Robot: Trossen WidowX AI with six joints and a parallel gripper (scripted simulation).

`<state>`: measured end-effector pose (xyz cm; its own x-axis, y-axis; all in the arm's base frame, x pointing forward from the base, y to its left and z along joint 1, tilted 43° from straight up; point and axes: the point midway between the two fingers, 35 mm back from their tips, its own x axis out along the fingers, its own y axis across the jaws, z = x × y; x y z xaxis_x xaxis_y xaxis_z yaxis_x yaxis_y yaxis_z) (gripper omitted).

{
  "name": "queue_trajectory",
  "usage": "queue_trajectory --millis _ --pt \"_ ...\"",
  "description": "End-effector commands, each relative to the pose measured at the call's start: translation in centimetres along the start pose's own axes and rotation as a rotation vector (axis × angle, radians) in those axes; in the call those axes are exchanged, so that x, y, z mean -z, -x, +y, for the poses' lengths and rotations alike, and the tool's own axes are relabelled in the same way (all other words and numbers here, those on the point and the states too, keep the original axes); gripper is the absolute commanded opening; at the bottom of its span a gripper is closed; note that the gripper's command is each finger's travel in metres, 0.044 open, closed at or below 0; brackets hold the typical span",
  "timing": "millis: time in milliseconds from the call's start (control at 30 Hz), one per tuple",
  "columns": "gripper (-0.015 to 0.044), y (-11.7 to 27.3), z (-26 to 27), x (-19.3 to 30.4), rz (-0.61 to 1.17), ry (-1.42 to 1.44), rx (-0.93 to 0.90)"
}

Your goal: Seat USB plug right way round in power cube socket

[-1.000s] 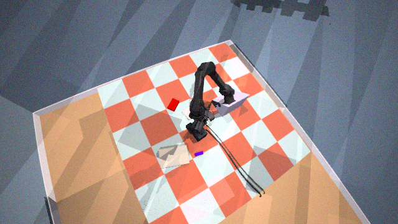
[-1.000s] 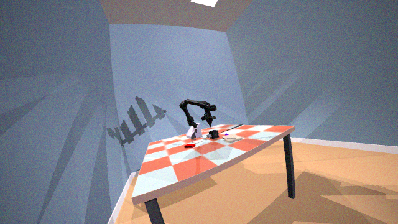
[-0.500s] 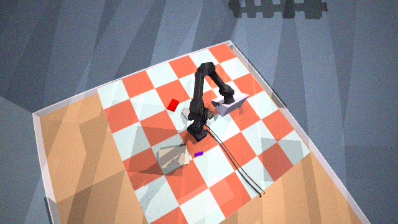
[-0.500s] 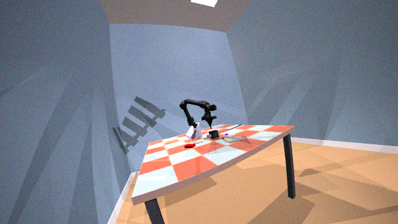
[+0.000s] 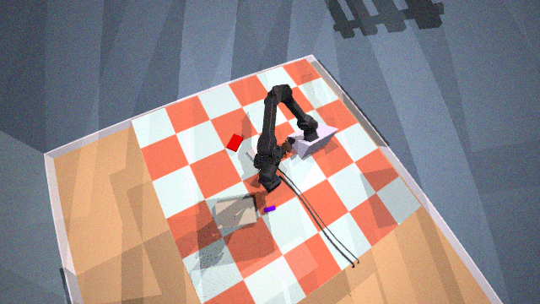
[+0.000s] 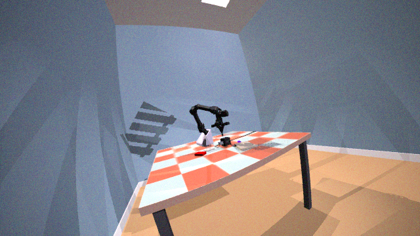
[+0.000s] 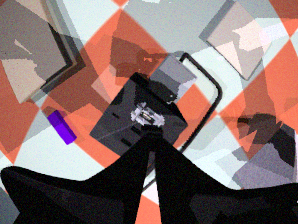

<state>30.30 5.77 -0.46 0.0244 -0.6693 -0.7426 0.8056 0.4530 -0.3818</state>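
The black power cube (image 6: 226, 141) (image 7: 112, 125) stands on the table, turned at an angle in the wrist view and hidden under the arm in the top view. Its top shows a bright metallic patch (image 7: 145, 115) around the socket, just beyond the fingertips. My gripper (image 7: 152, 143) (image 6: 222, 134) points down over the cube's top, its fingers nearly together and shut on the USB plug (image 7: 153, 130), of which only a small dark part shows at the tips. How deep the plug sits, and which way round it is, cannot be told.
A grey block (image 7: 172, 80) with a black cable (image 7: 220, 92) adjoins the cube. A purple block (image 5: 270, 209) (image 7: 62, 127) and beige box (image 5: 235, 212) (image 7: 25, 65) lie nearby. A red block (image 5: 234, 143) (image 6: 200, 153), pale flat piece (image 7: 240, 42) and lilac base (image 5: 314, 145) also stand around. Two cables (image 5: 314, 211) reach the table edge.
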Motion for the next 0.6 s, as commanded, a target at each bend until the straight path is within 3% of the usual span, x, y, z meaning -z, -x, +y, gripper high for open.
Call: queue_trajectory --millis 0,567 --pt "0.0000 -0.04 0.01 0.02 0.000 0.116 0.000" --pt "0.0000 -0.04 0.01 0.02 0.000 0.561 -0.001"
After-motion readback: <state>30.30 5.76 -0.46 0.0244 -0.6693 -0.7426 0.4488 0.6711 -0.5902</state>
